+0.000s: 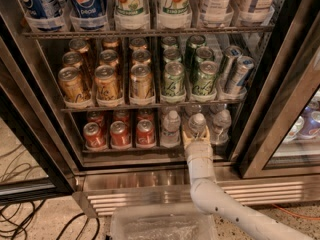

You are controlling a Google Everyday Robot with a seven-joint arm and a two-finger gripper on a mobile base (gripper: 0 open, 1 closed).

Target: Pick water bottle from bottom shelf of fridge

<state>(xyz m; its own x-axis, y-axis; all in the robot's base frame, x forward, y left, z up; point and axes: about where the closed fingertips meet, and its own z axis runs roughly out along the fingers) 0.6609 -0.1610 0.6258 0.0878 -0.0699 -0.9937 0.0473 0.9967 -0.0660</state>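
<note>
Camera view: my white gripper (196, 134) is inside the black-framed glass-door fridge (272, 84). It sits at the small clear ribbed water bottle (197, 122) on the dark wire bottom shelf (125, 150), at 5 o'clock from centre. I cannot tell whether it has clamped. I judge a straight pull toward 6 o'clock best, sparing the twin bottles at its 9 o'clock (171, 129) and 3 o'clock (220, 126). My gripper hides the bottle's base.

Robot arm (226, 210): smooth off-white tubular links, round in section, with a matte plastic-looking shell. A rounded, bulbous joint joins the lower link to a shorter upright link, and faint seams ring the shell near this joint. Wrist collar (199, 153): a short off-white cylinder with a squared top. Gripper (196, 133): pale tan-yellow, at the front edge of the bottom shelf (125, 150), right of centre.
</note>
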